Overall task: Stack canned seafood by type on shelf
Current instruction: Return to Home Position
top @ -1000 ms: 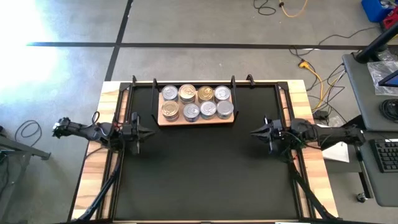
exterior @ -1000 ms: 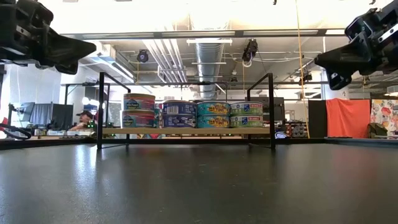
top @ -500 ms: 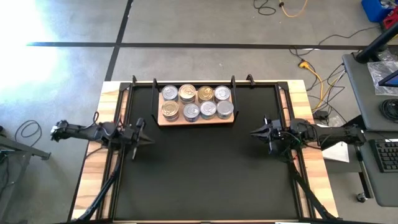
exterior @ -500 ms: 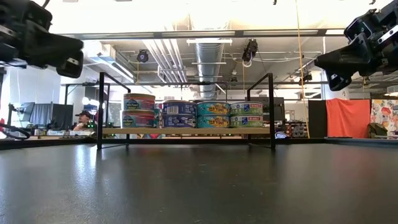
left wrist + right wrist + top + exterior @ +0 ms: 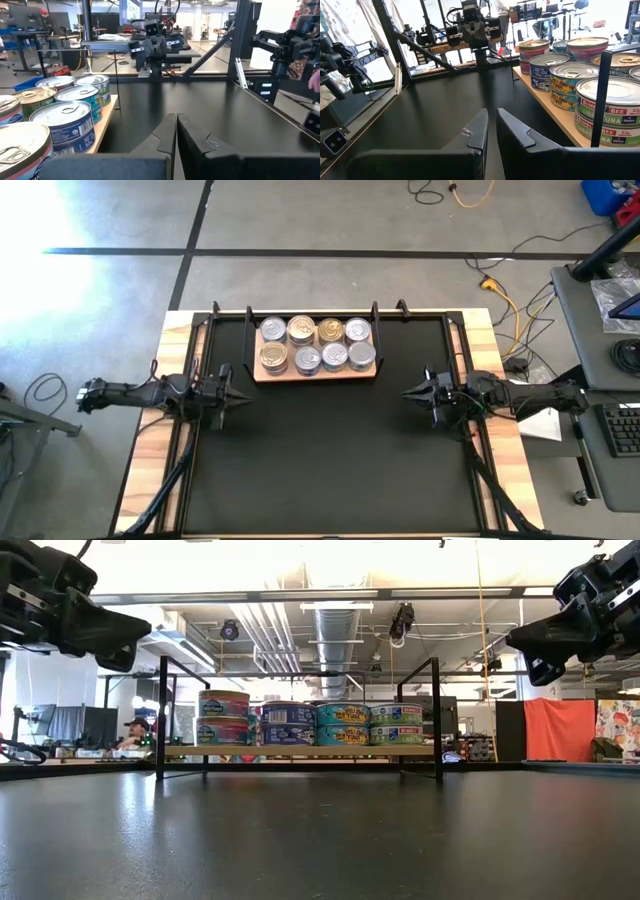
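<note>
The canned seafood stands on the shelf, a light-wood board with black wire posts at the table's far middle. In the low view the tins sit two high in side-by-side stacks on the board. My left gripper hovers shut at the table's left side, pointing level toward the right, with the tins beside it. My right gripper hovers shut at the right side, pointing level toward the left, with the tins off to its side. Neither gripper holds anything.
The black table top has wooden strips along its left and right edges. A desk with a keyboard stands past the right edge. Beyond the table a seated person shows in the room, and a hand shows at the left wrist view's edge.
My left gripper has swung a little toward the table's near edge and rolled slightly, staying shut and high above the table. My right arm and the tins have kept still.
</note>
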{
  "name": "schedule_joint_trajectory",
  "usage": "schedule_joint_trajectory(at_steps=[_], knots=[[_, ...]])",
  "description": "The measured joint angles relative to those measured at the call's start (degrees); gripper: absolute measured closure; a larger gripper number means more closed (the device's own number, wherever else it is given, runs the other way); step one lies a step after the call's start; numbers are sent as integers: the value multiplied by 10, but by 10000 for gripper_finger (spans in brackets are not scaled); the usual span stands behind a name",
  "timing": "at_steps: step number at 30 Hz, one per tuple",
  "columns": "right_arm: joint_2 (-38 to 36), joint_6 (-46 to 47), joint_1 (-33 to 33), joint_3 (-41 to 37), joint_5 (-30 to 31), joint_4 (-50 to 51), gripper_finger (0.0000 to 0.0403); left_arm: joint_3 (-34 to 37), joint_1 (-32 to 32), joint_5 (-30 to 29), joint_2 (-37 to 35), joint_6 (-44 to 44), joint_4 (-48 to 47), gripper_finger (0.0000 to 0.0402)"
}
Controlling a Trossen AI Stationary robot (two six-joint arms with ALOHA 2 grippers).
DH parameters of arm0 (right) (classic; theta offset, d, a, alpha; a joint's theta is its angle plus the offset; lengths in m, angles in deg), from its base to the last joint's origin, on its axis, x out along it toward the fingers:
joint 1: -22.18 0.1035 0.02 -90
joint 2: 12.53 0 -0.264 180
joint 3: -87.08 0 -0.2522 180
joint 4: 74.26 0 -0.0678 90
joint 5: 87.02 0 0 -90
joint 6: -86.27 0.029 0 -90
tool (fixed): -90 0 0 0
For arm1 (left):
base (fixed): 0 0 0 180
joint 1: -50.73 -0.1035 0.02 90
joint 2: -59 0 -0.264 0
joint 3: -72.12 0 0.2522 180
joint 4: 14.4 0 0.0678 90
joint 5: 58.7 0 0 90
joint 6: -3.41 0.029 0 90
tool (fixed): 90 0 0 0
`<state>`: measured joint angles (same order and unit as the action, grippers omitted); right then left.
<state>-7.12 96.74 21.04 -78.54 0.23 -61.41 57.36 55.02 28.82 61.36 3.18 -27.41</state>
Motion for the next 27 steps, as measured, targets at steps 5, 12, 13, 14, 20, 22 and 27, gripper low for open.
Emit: schedule_joint_trajectory(at_steps=[5,12,13,14,20,22,27], knots=[[0,0,0,0,0,0,374,0,0,0,6,-3,1,402],[0,0,0,0,0,-1,374,-1,0,0,11,-3,2,402],[0,0,0,0,0,-1,374,-1,0,0,11,-3,2,402],[0,0,0,0,0,-1,374,-1,0,0,11,-3,2,402],[0,0,0,0,0,-1,374,-2,0,0,11,-3,3,402],[0,0,0,0,0,-1,374,-2,0,0,11,-3,3,402],[0,0,0,0,0,-1,374,-2,0,0,11,-3,3,402]])
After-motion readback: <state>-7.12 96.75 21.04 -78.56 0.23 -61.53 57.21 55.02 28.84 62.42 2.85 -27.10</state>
